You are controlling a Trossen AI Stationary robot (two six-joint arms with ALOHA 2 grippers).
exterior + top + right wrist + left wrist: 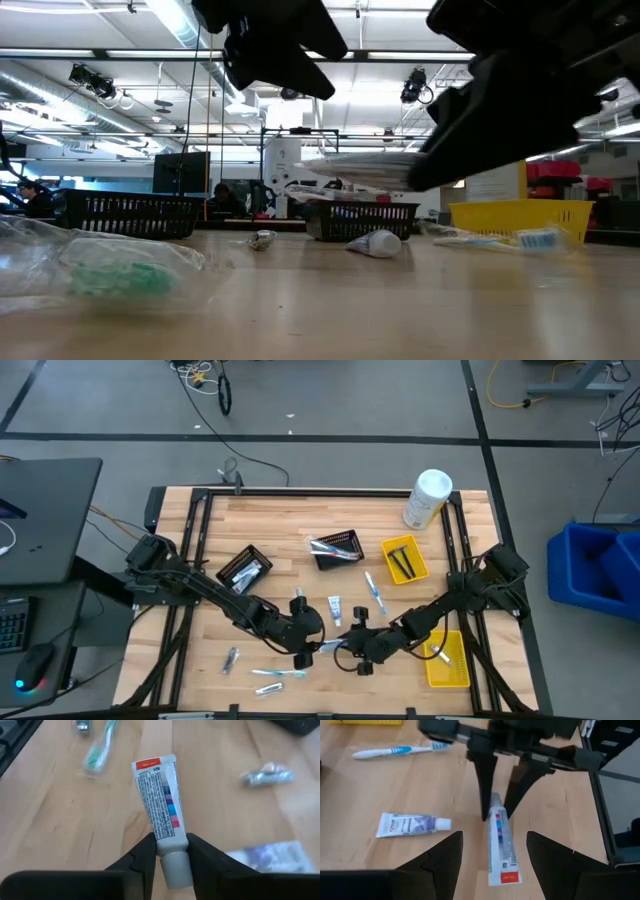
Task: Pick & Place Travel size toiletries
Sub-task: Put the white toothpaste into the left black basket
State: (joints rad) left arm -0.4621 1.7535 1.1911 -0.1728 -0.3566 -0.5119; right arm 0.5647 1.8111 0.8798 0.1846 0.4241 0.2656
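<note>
My right gripper [170,845] is shut on a white mini toothpaste tube [159,800] above the table's near middle [328,646]. My left gripper [494,837] is open just left of it [305,635]. In its wrist view its fingers stand either side of the tube's crimped end [504,875], with a gap on both sides. The low view shows it higher than the tube [365,170]. A second tube [412,824] and a blue-white toothbrush [395,751] lie flat on the table. My right gripper pinches the tube at its cap end [169,839], just above the cap, between its two fingers [485,785]. The fingers come from the table's right, and the tube runs on beyond them toward the left. The tube is about level and lifted clear of the table.
A silvery packet [231,658] and a wrapped toothbrush [273,670] lie near the front edge. Two black mesh baskets [245,568] [335,548] and a yellow tray [405,558] stand mid-table. Another yellow tray [447,658] is front right. A white canister [428,498] stands far right.
</note>
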